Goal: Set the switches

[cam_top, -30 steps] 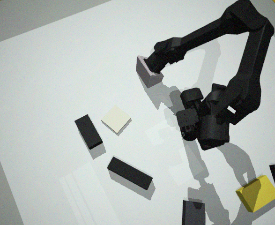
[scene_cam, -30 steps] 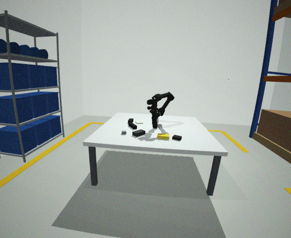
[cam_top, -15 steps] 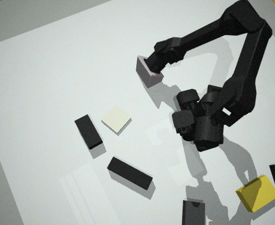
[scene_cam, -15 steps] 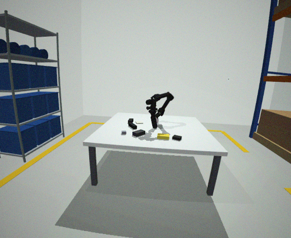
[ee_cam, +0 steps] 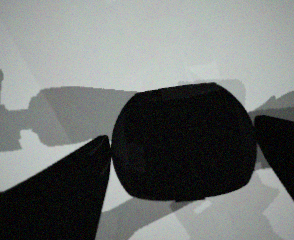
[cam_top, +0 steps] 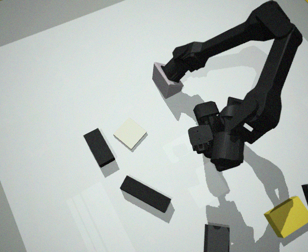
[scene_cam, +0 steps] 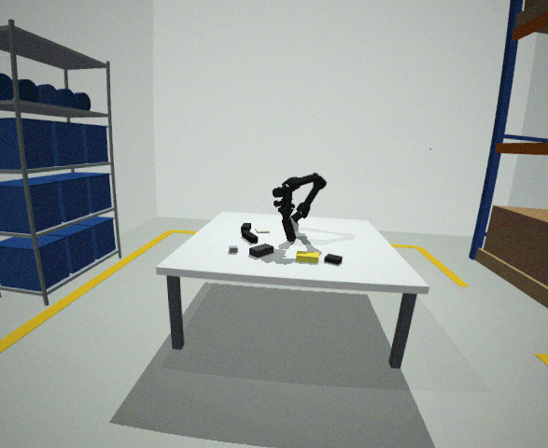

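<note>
My gripper (ee_cam: 180, 134) is shut on the dark controller unit (ee_cam: 187, 160), with one fingertip against each side of its rounded body. The unit is held up off the bench, and its shadow and the arm's shadow fall on the white surface behind. Its numbered switches and the squares of its label cannot be read in any view. In the top and exterior views the hand is a dark cluster under the bent arm, and the unit cannot be told from it clearly.
On the bench (cam_top: 45, 94) (scene_cam: 360, 270) are several dark blocks, including one (cam_top: 99, 147) at left, one (cam_top: 146, 193) nearer the middle and one (cam_top: 216, 240) at the bottom edge. A cream tile (cam_top: 130, 133), a yellow block (cam_top: 289, 217) (scene_cam: 307, 257) and a small grey block (scene_cam: 233, 249) lie there too.
</note>
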Tool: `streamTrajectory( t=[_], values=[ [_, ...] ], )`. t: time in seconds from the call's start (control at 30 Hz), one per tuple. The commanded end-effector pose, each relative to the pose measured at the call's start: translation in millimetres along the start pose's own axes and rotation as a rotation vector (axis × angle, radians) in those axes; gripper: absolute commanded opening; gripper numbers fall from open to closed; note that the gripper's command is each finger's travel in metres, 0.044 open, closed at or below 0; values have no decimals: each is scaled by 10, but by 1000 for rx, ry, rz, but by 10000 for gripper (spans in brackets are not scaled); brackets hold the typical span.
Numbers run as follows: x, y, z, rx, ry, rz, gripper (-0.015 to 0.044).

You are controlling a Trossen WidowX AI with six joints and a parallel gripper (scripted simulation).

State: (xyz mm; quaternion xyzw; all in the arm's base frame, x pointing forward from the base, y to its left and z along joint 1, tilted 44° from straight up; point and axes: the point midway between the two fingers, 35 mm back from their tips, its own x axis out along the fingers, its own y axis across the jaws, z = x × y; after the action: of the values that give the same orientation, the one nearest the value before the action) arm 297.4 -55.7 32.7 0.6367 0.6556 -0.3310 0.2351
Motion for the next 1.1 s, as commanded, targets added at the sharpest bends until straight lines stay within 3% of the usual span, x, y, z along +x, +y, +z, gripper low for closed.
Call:
streamTrajectory(
  t=[0.0, 1.07],
  values=[
    [48, -2, 37, -4, 3, -10, 338],
    [145, -2, 271, -4, 2, -10, 338]
  ],
)
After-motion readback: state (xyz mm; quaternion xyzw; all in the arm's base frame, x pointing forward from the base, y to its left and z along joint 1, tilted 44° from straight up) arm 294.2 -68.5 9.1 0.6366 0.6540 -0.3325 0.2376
